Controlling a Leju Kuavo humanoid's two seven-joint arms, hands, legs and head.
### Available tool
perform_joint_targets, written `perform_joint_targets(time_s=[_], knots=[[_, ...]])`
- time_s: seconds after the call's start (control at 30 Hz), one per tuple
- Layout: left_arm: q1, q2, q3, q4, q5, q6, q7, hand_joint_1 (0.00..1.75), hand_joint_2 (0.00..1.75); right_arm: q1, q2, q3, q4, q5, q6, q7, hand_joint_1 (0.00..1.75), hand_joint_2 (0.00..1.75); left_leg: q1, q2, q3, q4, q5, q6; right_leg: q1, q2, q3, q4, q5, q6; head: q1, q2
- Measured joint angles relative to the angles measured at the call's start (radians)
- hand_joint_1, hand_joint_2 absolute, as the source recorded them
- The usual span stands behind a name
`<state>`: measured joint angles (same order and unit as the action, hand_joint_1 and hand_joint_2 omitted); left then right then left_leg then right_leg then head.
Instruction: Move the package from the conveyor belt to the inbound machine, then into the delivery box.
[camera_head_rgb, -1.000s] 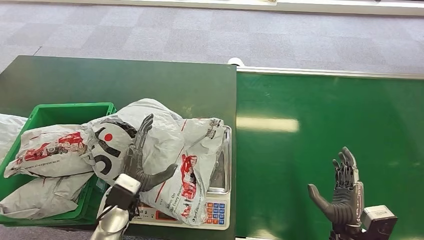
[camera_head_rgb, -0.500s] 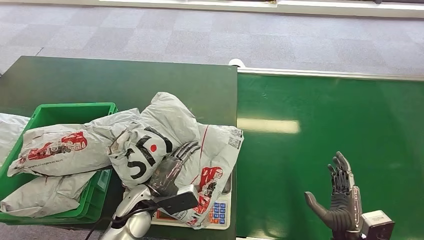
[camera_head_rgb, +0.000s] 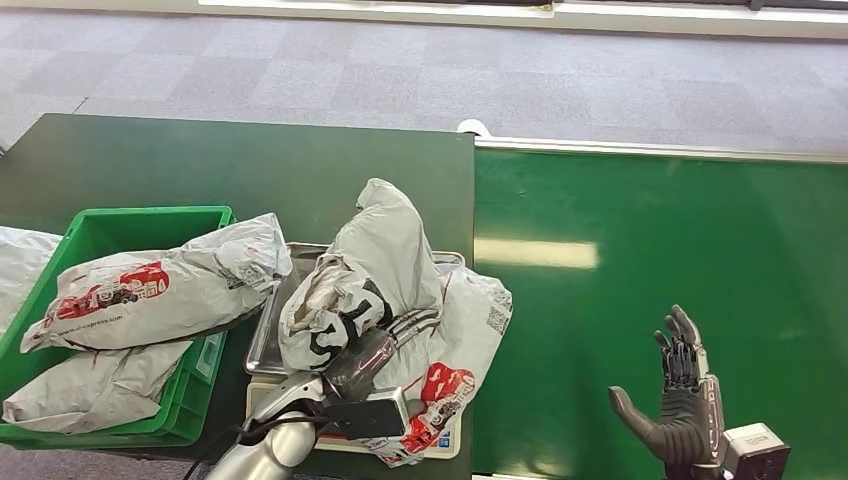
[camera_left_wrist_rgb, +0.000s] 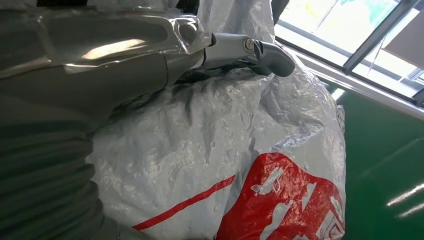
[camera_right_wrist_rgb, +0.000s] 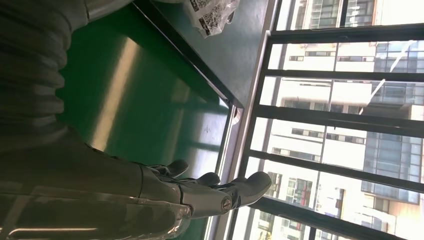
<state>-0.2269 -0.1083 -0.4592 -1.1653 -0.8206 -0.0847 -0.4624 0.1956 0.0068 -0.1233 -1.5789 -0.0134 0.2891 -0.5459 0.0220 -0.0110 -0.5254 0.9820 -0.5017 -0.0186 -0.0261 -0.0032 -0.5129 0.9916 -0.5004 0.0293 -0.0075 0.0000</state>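
We counted one package (camera_head_rgb: 385, 290) on the scale (camera_head_rgb: 272, 320) and two in the green crate (camera_head_rgb: 120, 225). Our left robot hand (camera_head_rgb: 375, 345) rested open against the package; our right robot hand (camera_head_rgb: 680, 400) stood upright, fingers spread, holding nothing.

The head view looks steeply down over the worktop (camera_head_rgb: 200, 165) and conveyor belt (camera_head_rgb: 660, 260), while both wrist views sit close behind their hands, sharing the package (camera_head_rgb: 400, 290) and belt.

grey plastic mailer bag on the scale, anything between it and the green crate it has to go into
Yes. The left robot hand rests open against the grey plastic mailer bag on the steel-tray scale. The green plastic crate beside it already holds two grey mailer bags, one draped over the rim nearest the scale.
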Motion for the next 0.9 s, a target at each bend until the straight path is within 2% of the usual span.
perform_joint_targets(time_s=[0.27, 0.3, 0.4, 0.43, 0.53, 0.9], knots=[[-0.007, 0.001, -0.008, 0.014, 0.007, 0.0, -0.003, 0.05, 1.75, 0.0, 0.002, 0.0, 0.0, 0.0, 0.0, 0.0, 0.0, 1.75, 0.0, 0.0, 0.002, 0.0, 0.0, 0.0, 0.0, 0.0, 0.002, 0.0, 0.0, 0.0, 0.0, 0.0], [-0.007, 0.001, -0.008, 0.014, 0.007, 0.0, -0.003, 0.38, 1.75, 0.0, 0.002, 0.0, 0.0, 0.0, 0.0, 0.0, 0.0, 1.75, 0.0, 0.0, 0.002, 0.0, 0.0, 0.0, 0.0, 0.0, 0.002, 0.0, 0.0, 0.0, 0.0, 0.0], [-0.008, 0.001, -0.009, 0.016, 0.008, 0.001, -0.004, 1.6, 1.75, 0.0, 0.002, 0.0, 0.0, 0.0, 0.0, 0.0, 0.0, 1.75, 0.0, 0.0, 0.002, 0.0, 0.0, 0.0, 0.0, 0.0, 0.002, 0.0, 0.0, 0.0, 0.0, 0.0], [-0.008, 0.001, -0.01, 0.016, 0.009, 0.005, -0.007, 1.7, 1.75, 0.0, 0.002, 0.0, 0.0, 0.0, 0.0, 0.0, 0.0, 1.75, 0.0, 0.0, 0.002, 0.0, 0.0, 0.0, 0.0, 0.0, 0.002, 0.0, 0.0, 0.0, 0.0, 0.0], [-0.007, 0.001, -0.01, 0.016, 0.022, 0.021, -0.022, 1.75, 1.75, -0.004, 0.003, 0.0, 0.0, 0.0, -0.001, 0.004, 0.0, 1.75, 0.0, 0.0, 0.002, 0.0, 0.0, 0.0, 0.0, 0.0, 0.003, 0.0, 0.0, 0.0, 0.0, 0.0], [-0.009, -0.001, -0.01, 0.018, 0.064, 0.029, -0.056, 1.75, 1.75, -0.024, 0.001, 0.0, 0.005, -0.013, -0.019, 0.009, 0.0, 1.75, 0.0, 0.0, 0.002, 0.0, 0.0, 0.0, 0.0, 0.0, 0.002, 0.0, 0.0, 0.0, 0.0, 0.0]])
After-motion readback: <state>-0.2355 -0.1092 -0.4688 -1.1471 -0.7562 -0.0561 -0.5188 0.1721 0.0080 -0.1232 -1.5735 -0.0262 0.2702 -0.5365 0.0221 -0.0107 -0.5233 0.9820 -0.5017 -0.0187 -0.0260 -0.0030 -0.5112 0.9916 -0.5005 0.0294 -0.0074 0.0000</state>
